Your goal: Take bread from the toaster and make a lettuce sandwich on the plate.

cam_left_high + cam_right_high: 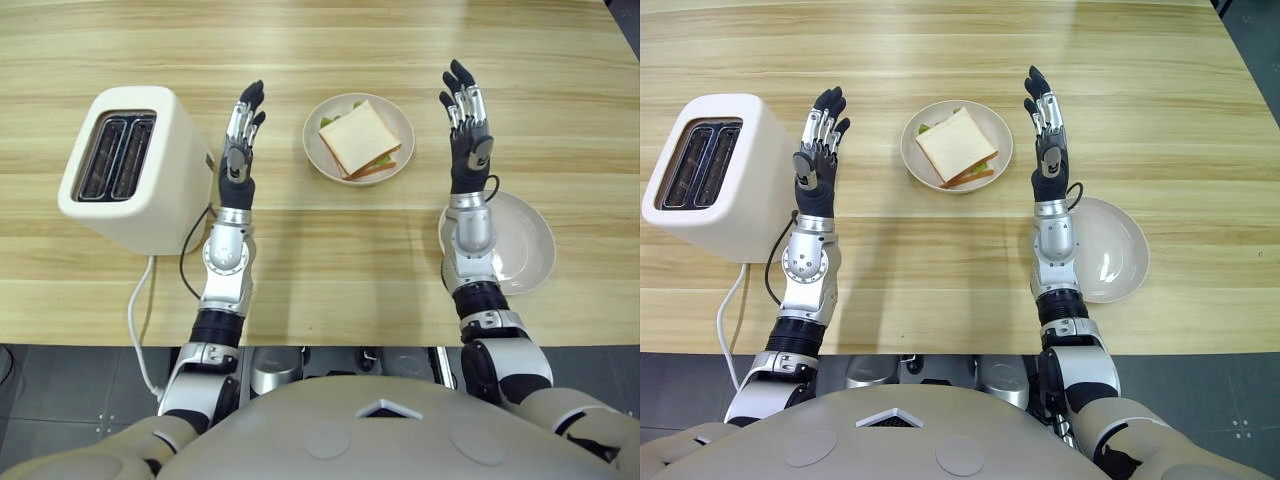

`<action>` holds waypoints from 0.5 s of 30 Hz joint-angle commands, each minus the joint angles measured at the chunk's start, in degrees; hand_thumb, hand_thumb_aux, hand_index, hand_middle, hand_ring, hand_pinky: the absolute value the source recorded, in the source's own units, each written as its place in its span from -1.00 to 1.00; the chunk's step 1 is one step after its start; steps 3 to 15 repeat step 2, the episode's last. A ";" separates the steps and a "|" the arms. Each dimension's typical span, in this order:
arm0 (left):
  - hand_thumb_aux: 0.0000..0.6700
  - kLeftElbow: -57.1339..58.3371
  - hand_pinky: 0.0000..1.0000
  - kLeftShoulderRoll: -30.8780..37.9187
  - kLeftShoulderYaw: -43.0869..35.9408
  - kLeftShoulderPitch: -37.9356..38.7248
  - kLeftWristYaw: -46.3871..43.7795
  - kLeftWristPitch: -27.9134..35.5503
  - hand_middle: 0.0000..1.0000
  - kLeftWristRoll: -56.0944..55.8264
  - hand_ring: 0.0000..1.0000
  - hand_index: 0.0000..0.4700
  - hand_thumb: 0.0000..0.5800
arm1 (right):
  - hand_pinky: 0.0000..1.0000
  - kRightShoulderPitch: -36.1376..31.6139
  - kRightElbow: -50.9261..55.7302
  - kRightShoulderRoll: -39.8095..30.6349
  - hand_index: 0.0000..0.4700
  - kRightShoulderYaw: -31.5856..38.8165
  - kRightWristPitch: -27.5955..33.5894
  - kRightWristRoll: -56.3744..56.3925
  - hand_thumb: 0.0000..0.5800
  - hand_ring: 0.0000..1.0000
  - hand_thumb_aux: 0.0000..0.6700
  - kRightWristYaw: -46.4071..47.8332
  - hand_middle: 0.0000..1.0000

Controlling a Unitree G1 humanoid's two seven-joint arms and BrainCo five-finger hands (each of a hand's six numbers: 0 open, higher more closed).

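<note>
The left hand [238, 150] and right hand [468, 130] have black palms and silver-black fingers. The silver forearms [228, 262] carry black bands, with a thin black cable [183, 265] beside each wrist.

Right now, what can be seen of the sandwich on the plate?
The sandwich is finished: two square slices of white bread with tan crusts, the top one pale, the lower showing along the near edge. Green lettuce peeks out at the far left corner and between the slices. It lies flat, turned diagonally, in the middle of the round cream plate. Only the plate touches it; the open left hand and right hand stand to either side, apart.
</note>
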 commanded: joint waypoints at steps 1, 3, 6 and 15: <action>-1.00 -0.72 -1.00 -0.33 0.74 0.98 0.79 -0.42 -1.00 2.63 -1.00 -1.00 -1.00 | -1.00 -0.21 0.47 0.15 -1.00 -0.62 -0.25 -0.04 -1.00 -1.00 -1.00 0.16 -1.00; -1.00 -0.71 -1.00 -0.31 0.85 0.98 1.03 -0.59 -1.00 3.27 -1.00 -1.00 -1.00 | -1.00 -0.24 0.56 0.13 -1.00 -0.59 -0.35 -0.13 -1.00 -1.00 -1.00 0.16 -1.00; -1.00 -0.71 -1.00 -0.31 0.85 0.98 1.03 -0.59 -1.00 3.27 -1.00 -1.00 -1.00 | -1.00 -0.24 0.56 0.13 -1.00 -0.59 -0.35 -0.13 -1.00 -1.00 -1.00 0.16 -1.00; -1.00 -0.71 -1.00 -0.31 0.85 0.98 1.03 -0.59 -1.00 3.27 -1.00 -1.00 -1.00 | -1.00 -0.24 0.56 0.13 -1.00 -0.59 -0.35 -0.13 -1.00 -1.00 -1.00 0.16 -1.00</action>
